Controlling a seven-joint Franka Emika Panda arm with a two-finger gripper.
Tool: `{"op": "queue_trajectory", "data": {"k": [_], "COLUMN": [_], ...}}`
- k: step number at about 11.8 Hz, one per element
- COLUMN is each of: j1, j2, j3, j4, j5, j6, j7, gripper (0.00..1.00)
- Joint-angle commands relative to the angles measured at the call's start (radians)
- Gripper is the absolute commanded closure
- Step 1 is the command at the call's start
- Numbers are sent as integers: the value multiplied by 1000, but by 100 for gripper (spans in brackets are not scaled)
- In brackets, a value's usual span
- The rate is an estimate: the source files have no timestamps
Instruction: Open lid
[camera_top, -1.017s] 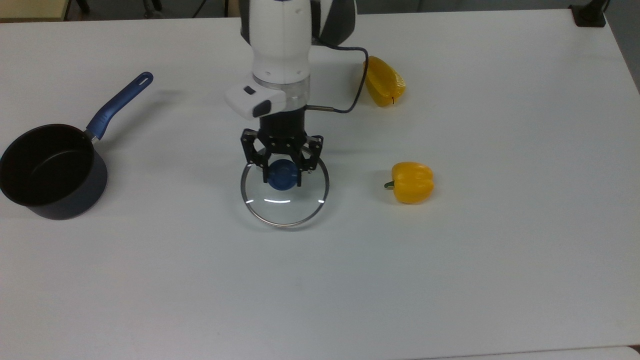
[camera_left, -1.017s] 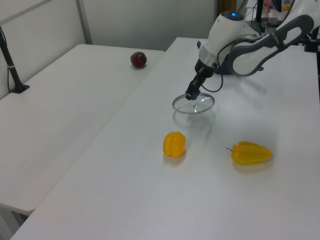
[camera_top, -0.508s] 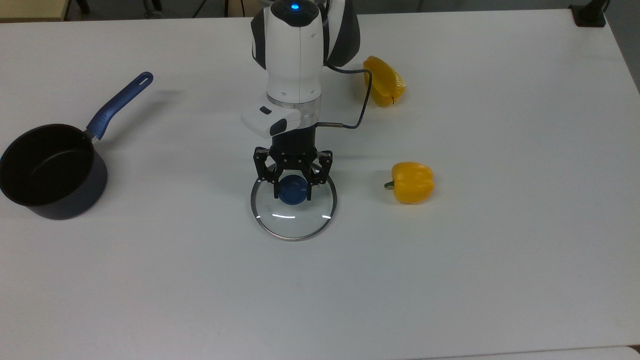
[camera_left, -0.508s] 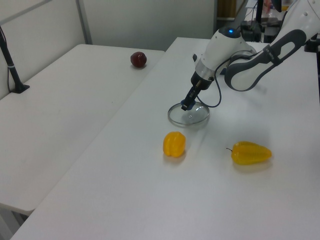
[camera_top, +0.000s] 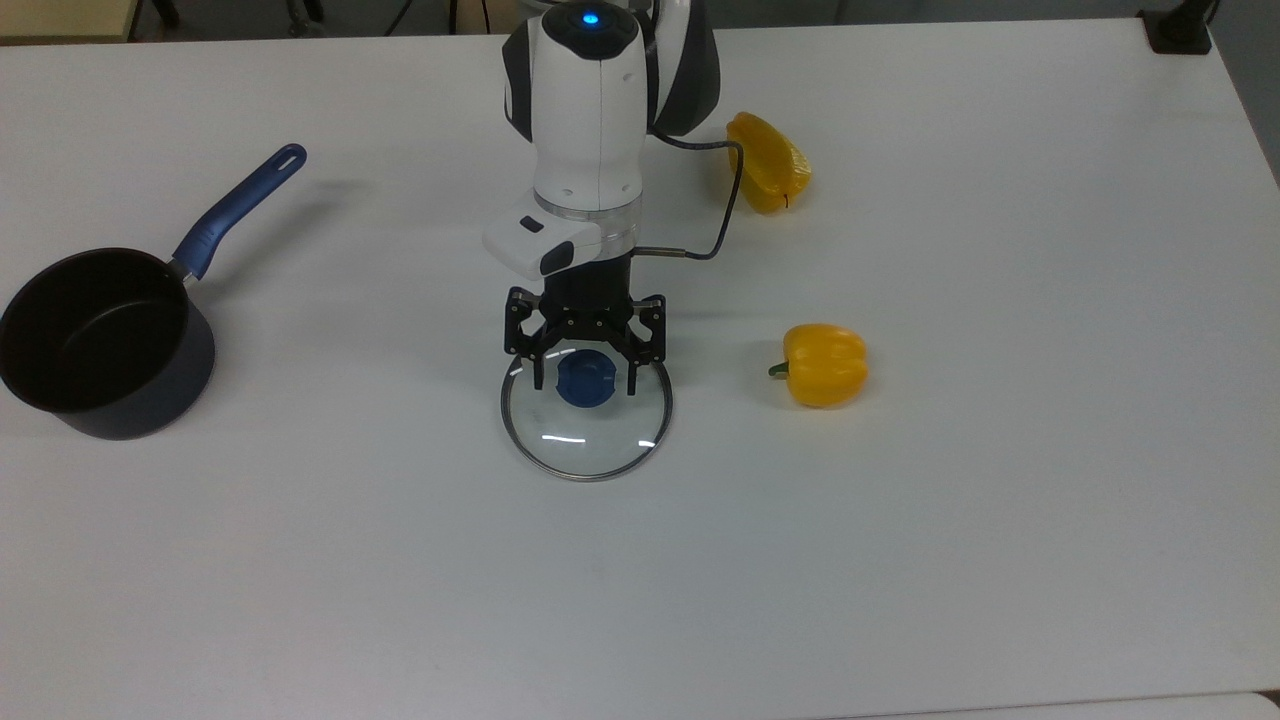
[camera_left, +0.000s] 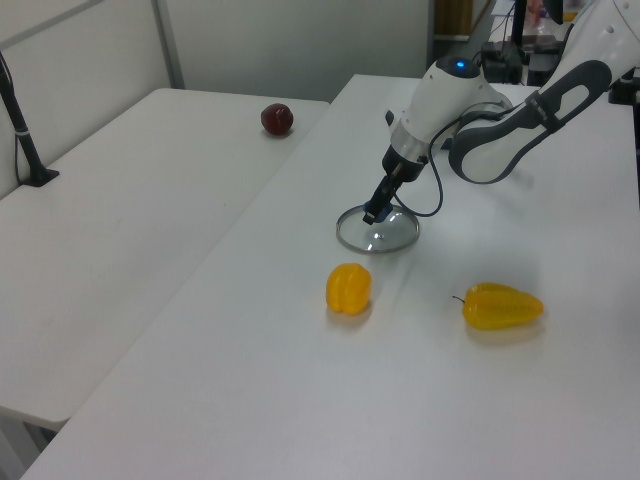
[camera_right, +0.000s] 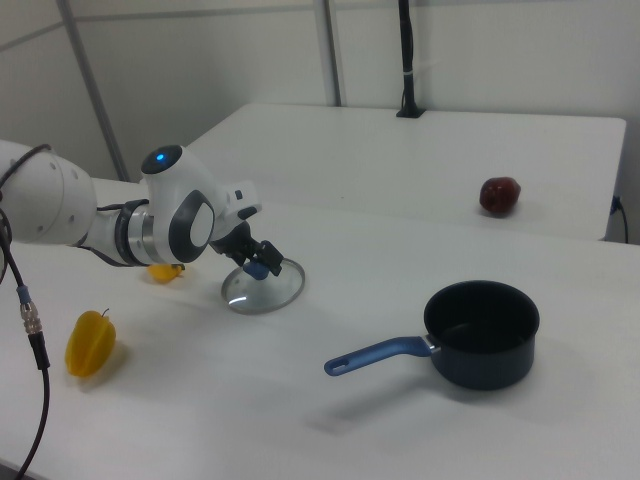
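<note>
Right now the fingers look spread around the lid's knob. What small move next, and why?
Probably lift the gripper straight up and away. The lid lies flat on the table, well apart from the uncovered saucepan, and the fingers stand open either side of the blue knob.

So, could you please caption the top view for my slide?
Open pincer straddles the blue knob of the glass lid lying on the white table.

We see a glossy white arm (camera_top: 588, 110) with dark grey joint covers and a blue light on top. Above the jaws sits a white-and-black block (camera_top: 541, 244); a thin dark cable (camera_top: 722, 205) loops beside the black linkage gripper (camera_top: 585, 350).
</note>
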Motion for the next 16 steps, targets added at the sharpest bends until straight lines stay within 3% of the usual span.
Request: {"op": "queue_trajectory", "data": {"k": [1, 5, 9, 12, 16], "j1": [12, -8, -30, -119, -159], "j2": [-91, -313, -453, -551, -559], "j3": [-13, -21, -22, -21, -22], "j4": [0, 38, 40, 42, 112], "j5": [-20, -20, -1, 131, 133], "j6": [-153, -603, -901, -1074, -1149], "j7": [22, -4, -95, -298, -310], "gripper": [0, 0, 0, 0, 0]}}
